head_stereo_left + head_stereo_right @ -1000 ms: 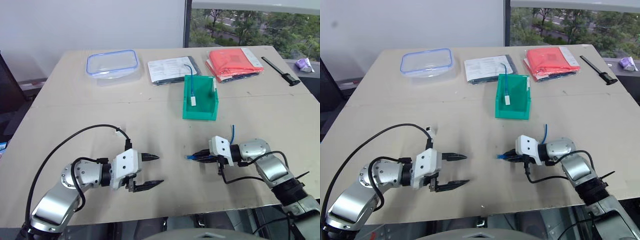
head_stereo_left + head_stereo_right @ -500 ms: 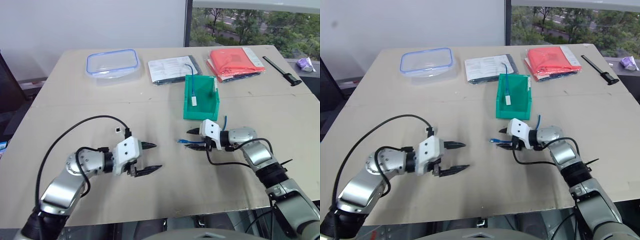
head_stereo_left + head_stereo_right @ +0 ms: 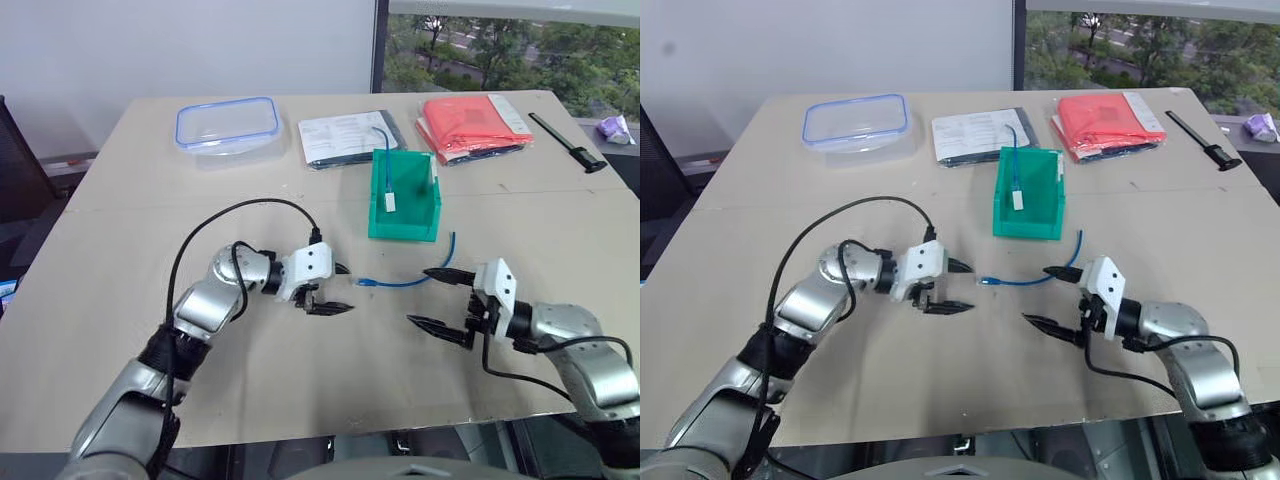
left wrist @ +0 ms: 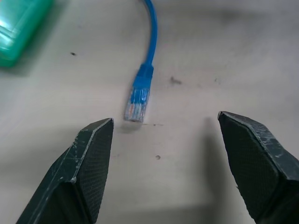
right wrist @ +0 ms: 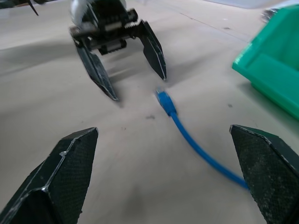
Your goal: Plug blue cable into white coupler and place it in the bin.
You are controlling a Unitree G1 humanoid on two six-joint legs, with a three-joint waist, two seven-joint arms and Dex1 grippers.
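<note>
Cable (image 3: 405,281) lies loose on the surface (image 3: 120,250), curving in front of the bin (image 3: 404,196), its clear plug end pointing at the left gripper (image 3: 338,289). Left jaws are spread, flanking that plug without touching it. Right gripper (image 3: 433,297), jaws spread wide and empty, hovers near the cable's other end. A small white piece (image 3: 388,201) sits inside the bin
</note>
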